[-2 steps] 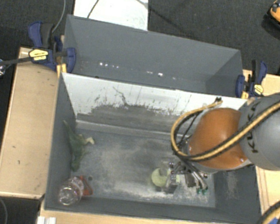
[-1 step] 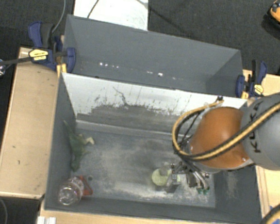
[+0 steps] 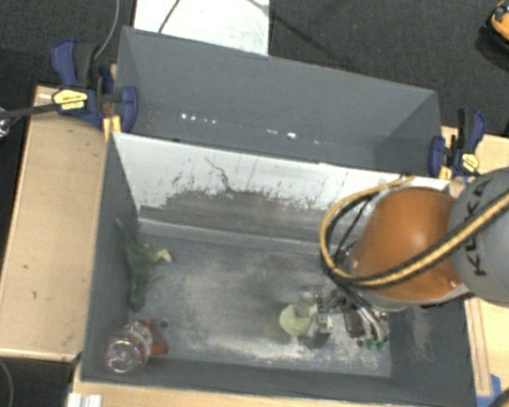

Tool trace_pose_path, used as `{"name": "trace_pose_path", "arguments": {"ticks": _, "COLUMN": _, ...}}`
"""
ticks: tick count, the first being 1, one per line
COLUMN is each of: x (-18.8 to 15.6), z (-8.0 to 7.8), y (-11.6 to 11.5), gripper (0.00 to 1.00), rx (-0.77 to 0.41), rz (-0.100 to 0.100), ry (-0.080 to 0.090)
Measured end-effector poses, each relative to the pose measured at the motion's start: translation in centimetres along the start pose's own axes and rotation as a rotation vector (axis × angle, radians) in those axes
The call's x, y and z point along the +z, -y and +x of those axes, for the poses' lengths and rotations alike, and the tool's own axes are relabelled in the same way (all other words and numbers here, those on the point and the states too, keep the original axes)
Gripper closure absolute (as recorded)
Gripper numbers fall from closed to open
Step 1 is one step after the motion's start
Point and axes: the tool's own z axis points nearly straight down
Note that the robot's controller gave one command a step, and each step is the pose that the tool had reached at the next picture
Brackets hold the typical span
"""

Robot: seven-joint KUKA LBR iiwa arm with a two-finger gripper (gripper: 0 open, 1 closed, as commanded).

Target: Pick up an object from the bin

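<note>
My gripper (image 3: pixel 319 329) is low over the bin floor at the right of centre, below the orange wrist cover. A small pale yellow-green rounded thing (image 3: pixel 295 321) lies on the floor right against the left side of the fingers. Whether it is between the fingers is not clear. A small green thing (image 3: pixel 374 340) lies just right of the gripper, partly hidden by it.
A green toy dinosaur (image 3: pixel 142 266) lies by the left wall. A small clear plastic bottle with a red part (image 3: pixel 132 347) lies in the front left corner. The arm and its cables cover the bin's right side.
</note>
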Motion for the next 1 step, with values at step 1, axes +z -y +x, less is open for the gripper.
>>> {"name": "trace_pose_path", "arguments": {"ticks": 1, "x": -2.28, "z": -0.16, "y": 0.01, "gripper": 1.0, "rx": 0.001, "rz": 0.001, "ry": 0.006}}
